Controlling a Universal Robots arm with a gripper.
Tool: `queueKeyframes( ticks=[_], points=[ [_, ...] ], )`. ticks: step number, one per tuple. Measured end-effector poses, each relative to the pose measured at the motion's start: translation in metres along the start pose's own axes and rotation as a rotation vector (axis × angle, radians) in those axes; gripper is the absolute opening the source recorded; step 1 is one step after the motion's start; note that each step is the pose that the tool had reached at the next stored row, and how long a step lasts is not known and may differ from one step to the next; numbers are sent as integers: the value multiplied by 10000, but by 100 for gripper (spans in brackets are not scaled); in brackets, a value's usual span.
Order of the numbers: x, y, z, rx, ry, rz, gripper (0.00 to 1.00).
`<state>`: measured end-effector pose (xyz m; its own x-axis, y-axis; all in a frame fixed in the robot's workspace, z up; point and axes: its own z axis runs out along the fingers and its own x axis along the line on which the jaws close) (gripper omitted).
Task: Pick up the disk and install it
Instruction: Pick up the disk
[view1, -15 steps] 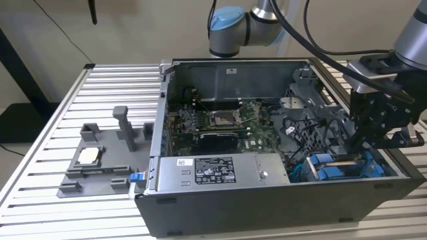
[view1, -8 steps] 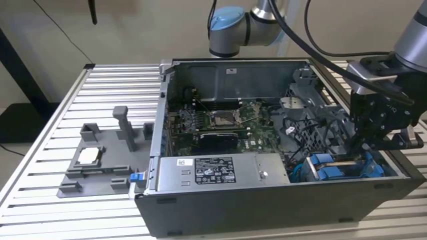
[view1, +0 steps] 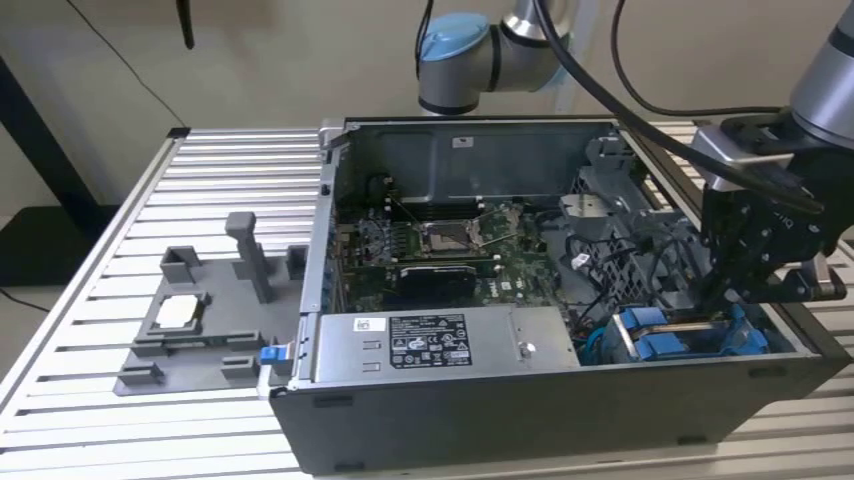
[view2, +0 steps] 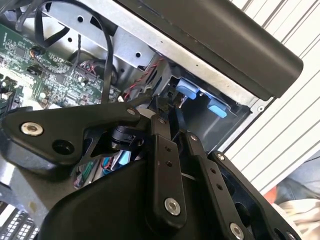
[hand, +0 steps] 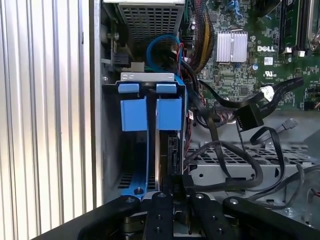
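Blue plastic wrapped round bare metal, that's the disk (hand: 161, 154). It's stiff, probably a bit hefty for how thin it is, and not something I'd want to bump. I reckon the safe hold is across the flat faces at one end, staying off the flimsy carrier tabs.

Sweeping the exterior view from its left, a grey holder (view1: 187, 345) sits well away from the gripper (view1: 745, 295), with a small silver chip (view1: 178, 312) on it. Closer in, a long grey metal box (view1: 441, 340) runs along the front of the case (view1: 561, 415). Then come some blue tabs (view1: 654, 335) just below the gripper.

In the first wrist view the disk stands on edge and runs straight out ahead of the fingers (hand: 161, 215) into the drive bay (hand: 148, 77). The fingers sit narrow with the disk's near end pinched between them, so I'd call it gripped and partway into its slot.
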<state>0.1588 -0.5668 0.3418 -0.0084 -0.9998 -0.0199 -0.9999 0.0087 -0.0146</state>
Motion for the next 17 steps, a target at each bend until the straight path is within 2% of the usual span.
queueKeyframes(
  ticks=[6, 12, 17],
  points=[
    [0, 0, 17, -1, 5, 174, 19],
    [-4, 0, 24, 5, 4, 579, 19],
    [-9, 0, 22, 7, 10, 647, 19]
  ],
)
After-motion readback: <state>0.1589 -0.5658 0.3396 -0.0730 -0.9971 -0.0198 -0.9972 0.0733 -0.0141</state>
